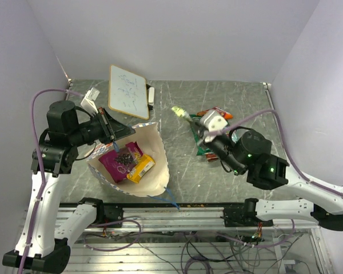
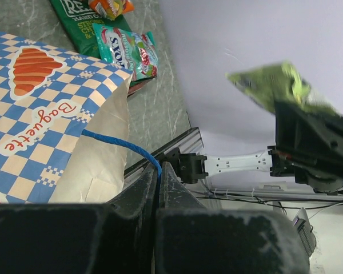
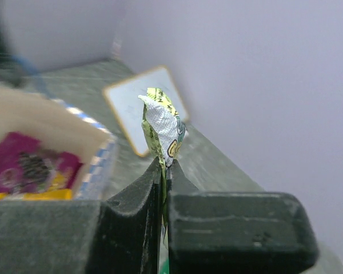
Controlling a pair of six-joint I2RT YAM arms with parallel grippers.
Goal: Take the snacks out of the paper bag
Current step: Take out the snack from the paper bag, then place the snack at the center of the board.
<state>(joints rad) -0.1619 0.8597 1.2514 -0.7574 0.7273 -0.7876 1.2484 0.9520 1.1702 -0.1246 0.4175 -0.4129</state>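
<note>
Over the grey table (image 1: 240, 97), top view: my left fingers (image 1: 111, 132) are closed at the rim of the cream, blue-checkered paper bag (image 1: 154, 174), mouth open; magenta packet (image 1: 115, 162) and yellow packet (image 1: 140, 168) inside. My right fingers (image 1: 195, 120) clamp a glossy yellow-green packet (image 1: 180, 112), held clear of the bag.

Left wrist: I pinch the thin blue cord handle (image 2: 123, 145); green packet (image 2: 83, 31) and teal packet (image 2: 126, 51) lie outside.

Right wrist: I grip only the packet's edge. Risk: it slips out early; a cord tug collapses the mouth.

We see the right gripper (image 3: 164, 171) clamp a yellow-green packet (image 3: 162, 125) upright; behind, blurred, seemingly the open paper bag (image 3: 51, 123).
</note>
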